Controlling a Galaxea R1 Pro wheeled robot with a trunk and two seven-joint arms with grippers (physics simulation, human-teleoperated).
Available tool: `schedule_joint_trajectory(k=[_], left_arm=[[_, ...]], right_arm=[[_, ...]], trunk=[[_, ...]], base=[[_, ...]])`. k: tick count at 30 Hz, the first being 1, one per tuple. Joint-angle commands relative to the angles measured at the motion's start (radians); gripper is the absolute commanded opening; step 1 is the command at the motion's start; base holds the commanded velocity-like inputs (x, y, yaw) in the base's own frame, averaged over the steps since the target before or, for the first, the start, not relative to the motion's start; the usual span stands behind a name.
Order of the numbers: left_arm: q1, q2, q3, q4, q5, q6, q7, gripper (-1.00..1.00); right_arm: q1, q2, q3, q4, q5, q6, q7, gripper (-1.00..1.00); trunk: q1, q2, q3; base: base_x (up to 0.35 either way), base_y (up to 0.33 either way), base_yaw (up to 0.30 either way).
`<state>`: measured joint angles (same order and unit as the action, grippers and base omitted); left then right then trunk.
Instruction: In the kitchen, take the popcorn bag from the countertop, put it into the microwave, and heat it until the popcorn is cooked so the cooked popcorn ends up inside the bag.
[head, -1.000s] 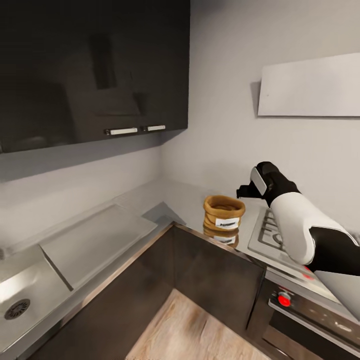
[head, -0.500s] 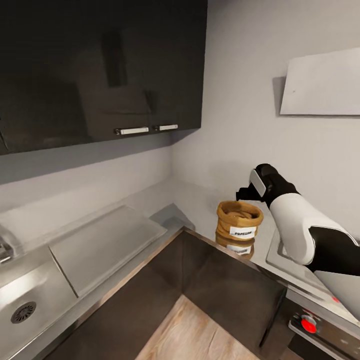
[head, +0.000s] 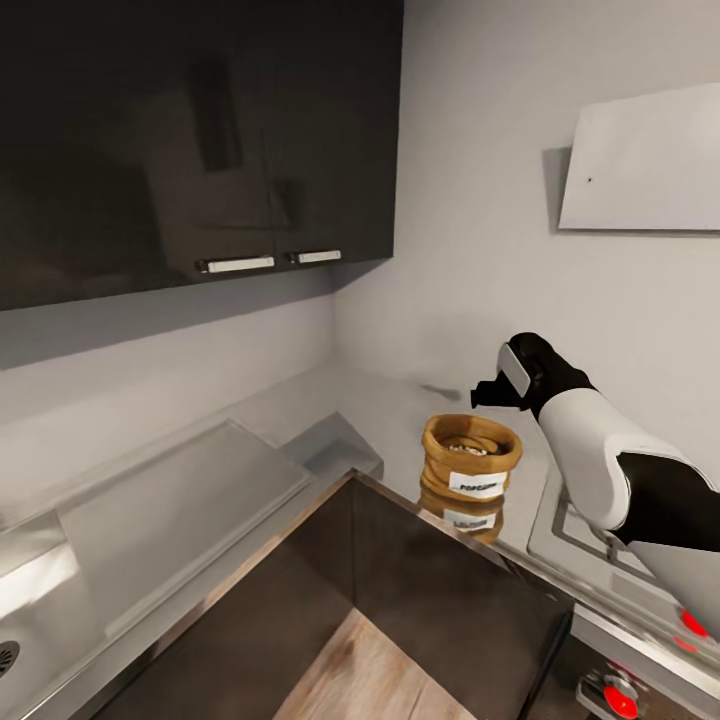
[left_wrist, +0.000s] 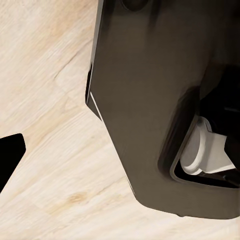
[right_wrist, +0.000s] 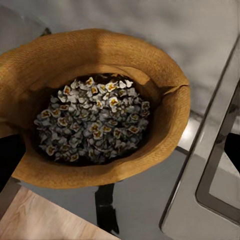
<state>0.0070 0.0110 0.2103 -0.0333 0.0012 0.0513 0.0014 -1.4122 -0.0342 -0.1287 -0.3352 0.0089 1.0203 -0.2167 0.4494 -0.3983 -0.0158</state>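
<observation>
One popcorn bag (head: 471, 457), a squat tan-brown paper sack with a rolled rim and a white "POPCORN" label, stands upright on the grey steel countertop (head: 390, 405), close to its front edge and just beside the gas hob (head: 590, 525). Its mirror image shows in the steel below it. Inside lies one clump of popcorn (right_wrist: 92, 120), pale kernels with yellowish centres. The right gripper (head: 488, 391) hovers above and behind the bag, apart from it; whether its fingers are spread or closed cannot be told. Two red knobs (head: 620, 697) show below the hob. Two pale handles (head: 235, 264) sit on the dark wall cabinets (head: 190, 140).
</observation>
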Motion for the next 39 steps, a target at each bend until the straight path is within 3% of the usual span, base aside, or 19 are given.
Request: schedule_joint_trajectory(k=[1,9,20,39], left_arm=[[0.001,0.000,0.005,-0.003,0.000,0.005,0.000,1.00],[0.001,0.000,0.005,-0.003,0.000,0.005,0.000,1.00],[0.001,0.000,0.006,-0.003,0.000,0.005,0.000,1.00],[0.001,0.000,0.005,-0.002,0.000,0.005,0.000,1.00]], right_arm=[[-0.001,0.001,-0.006,-0.001,0.000,0.003,-0.003,1.00],[-0.001,0.000,-0.006,0.007,0.000,0.003,-0.004,1.00],[-0.001,-0.002,-0.006,0.088,0.002,0.003,-0.004,1.00],[-0.001,-0.006,-0.009,0.093,0.002,0.003,-0.004,1.00]], trunk=[[0.001,-0.002,-0.002],[0.001,-0.002,-0.002],[0.001,-0.002,-0.005],[0.001,-0.002,-0.015]], base=[[0.007,-0.013,-0.059],[0.001,-0.003,-0.175],[0.000,0.000,-0.009],[0.066,-0.045,0.000]])
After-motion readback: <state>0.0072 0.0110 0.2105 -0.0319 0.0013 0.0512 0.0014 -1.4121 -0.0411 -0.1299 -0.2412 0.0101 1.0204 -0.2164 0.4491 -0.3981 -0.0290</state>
